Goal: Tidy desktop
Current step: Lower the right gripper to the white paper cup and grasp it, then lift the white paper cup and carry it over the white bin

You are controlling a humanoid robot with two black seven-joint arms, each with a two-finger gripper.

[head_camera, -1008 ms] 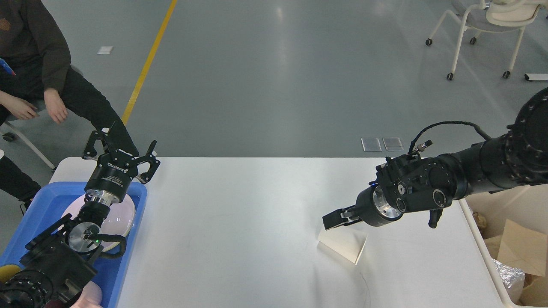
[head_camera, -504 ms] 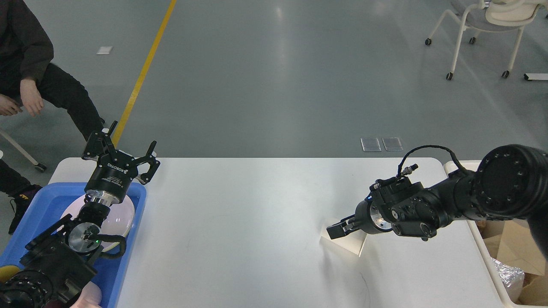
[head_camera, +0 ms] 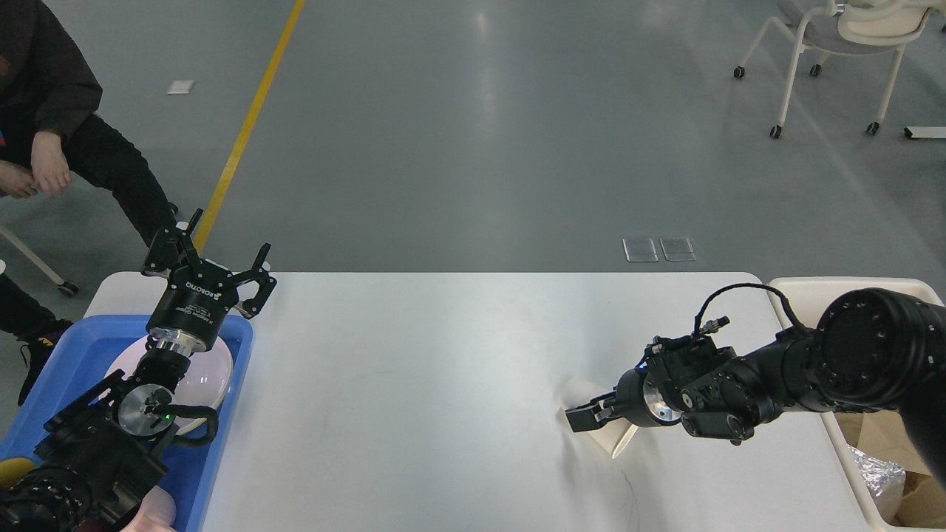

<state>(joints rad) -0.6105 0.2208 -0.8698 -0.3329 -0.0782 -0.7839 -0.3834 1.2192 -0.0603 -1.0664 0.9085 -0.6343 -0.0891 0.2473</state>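
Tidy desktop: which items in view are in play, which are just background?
In play:
- desktop
- cream paper cup under the right gripper
- cream bin, paper scraps inside
- blue tray, white plate inside
- left gripper, fingers spread above the tray

Background:
- seated person
- wheeled chair
- yellow floor line

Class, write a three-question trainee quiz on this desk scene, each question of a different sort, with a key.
1. True or false: the left claw is open above the blue tray.
2. Which claw is down at the pale paper cup on the desktop? A left, B right.
3. Fill in: the cream bin stands at the desktop's ____ end.

Key: 1 true; 2 B; 3 right.
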